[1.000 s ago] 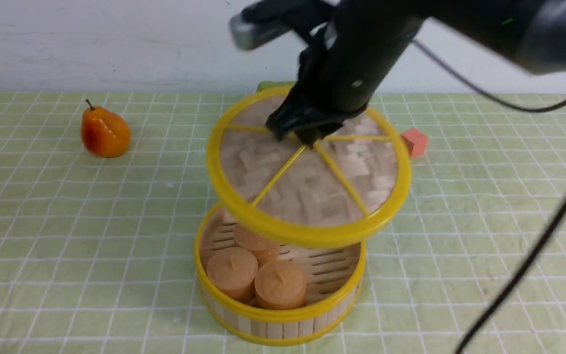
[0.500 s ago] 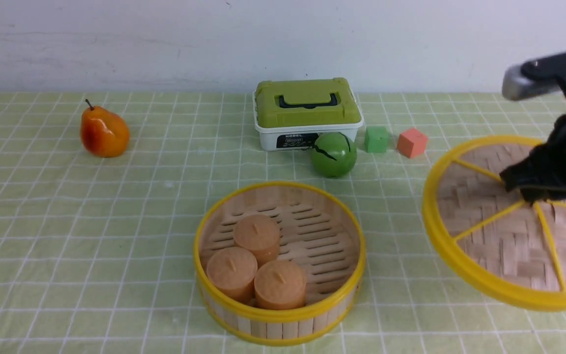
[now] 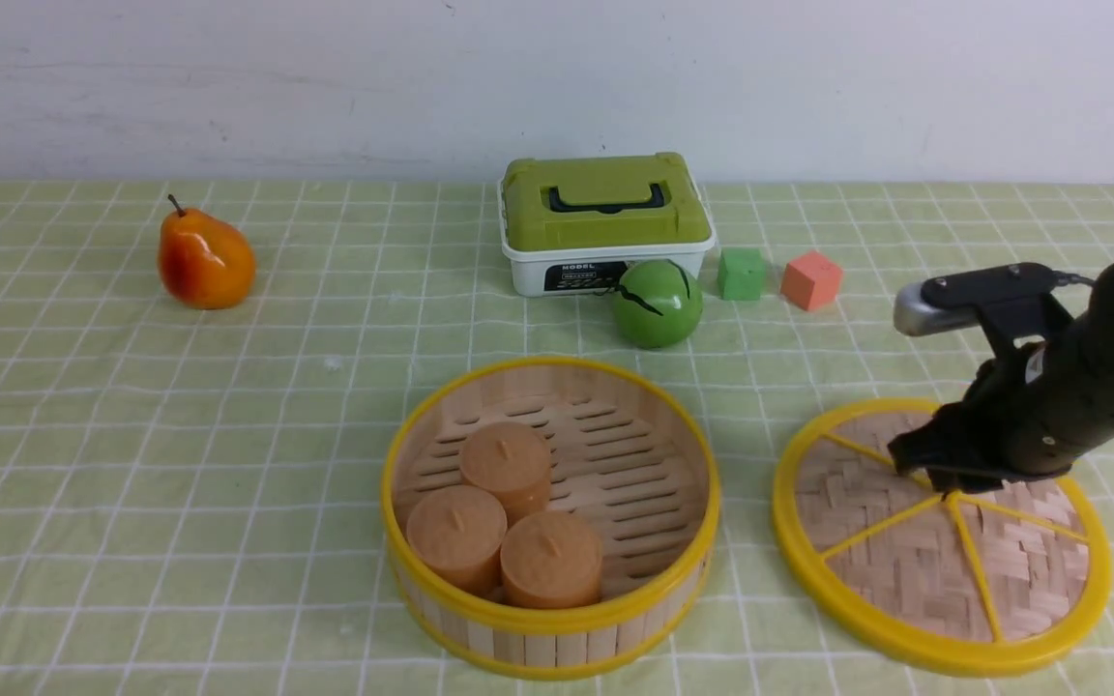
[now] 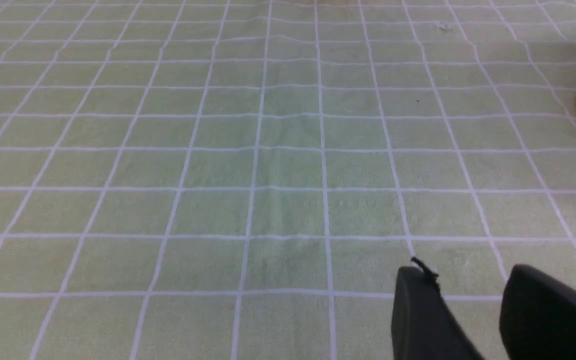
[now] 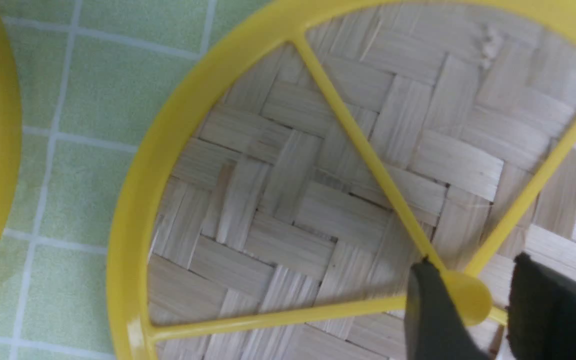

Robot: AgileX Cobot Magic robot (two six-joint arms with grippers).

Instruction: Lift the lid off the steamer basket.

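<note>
Jaws of the right tool [image 5: 470, 270] stand parted astride the centre knob [image 5: 473, 300] of the lid [image 3: 905, 570], which lies flat on the table [image 3: 228, 435] beneath; steamer basket [image 3: 538, 646] sits uncovered beside it, orange cube [image 3: 811, 280] beyond; the left tool [image 4: 468, 272] gapes, empty.

Matt woven bamboo strips with glossy yellow plastic rim and spokes: the lid [image 3: 905, 570]. Light-wood slats, smooth yellow plastic rims: the steamer basket [image 3: 538, 646]. Matt green checked cloth: the tabletop [image 3: 180, 435]. Glossy skin: the pear [image 3: 206, 263].
</note>
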